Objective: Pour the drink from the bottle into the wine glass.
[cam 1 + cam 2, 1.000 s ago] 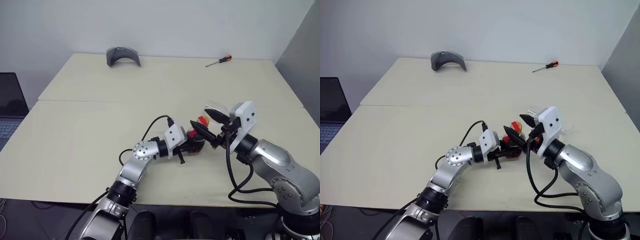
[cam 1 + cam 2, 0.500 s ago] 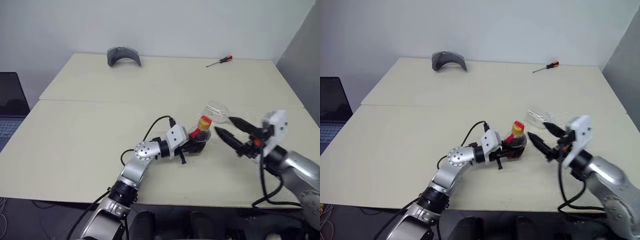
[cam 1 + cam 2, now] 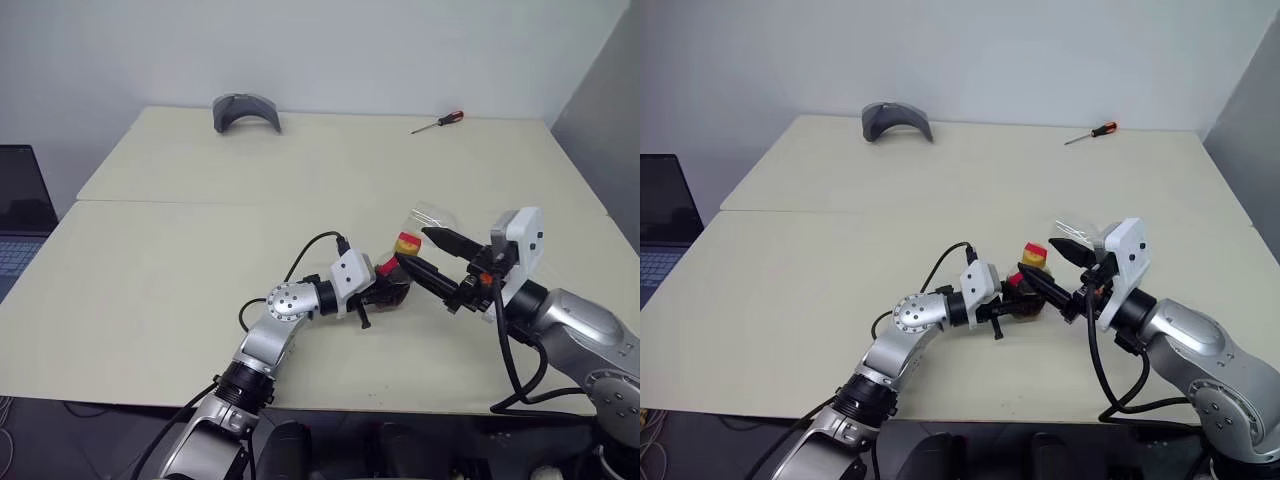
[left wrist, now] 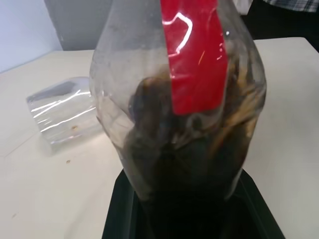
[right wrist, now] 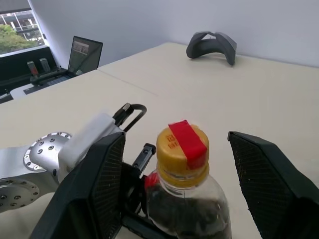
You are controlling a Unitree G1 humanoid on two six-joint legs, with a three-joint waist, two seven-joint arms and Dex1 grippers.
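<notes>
The bottle stands upright near the table's front edge, with the dark drink in its lower body. My left gripper is shut on that body from the left. The yellow cap, crossed by a red strip, is on. My right gripper comes in level from the right and is open. Its fingers stand on either side of the cap, apart from it. The wine glass lies on its side on the table just behind the bottle, its clear bowl above my right gripper's fingers.
A grey curved object sits at the table's far edge and a red-handled screwdriver lies at the back right. A laptop stands off the table's left side. A seam crosses the table.
My right gripper drew away to the right half a second ago and has come back, open, around the cap. The left gripper and the bottle stayed put.
</notes>
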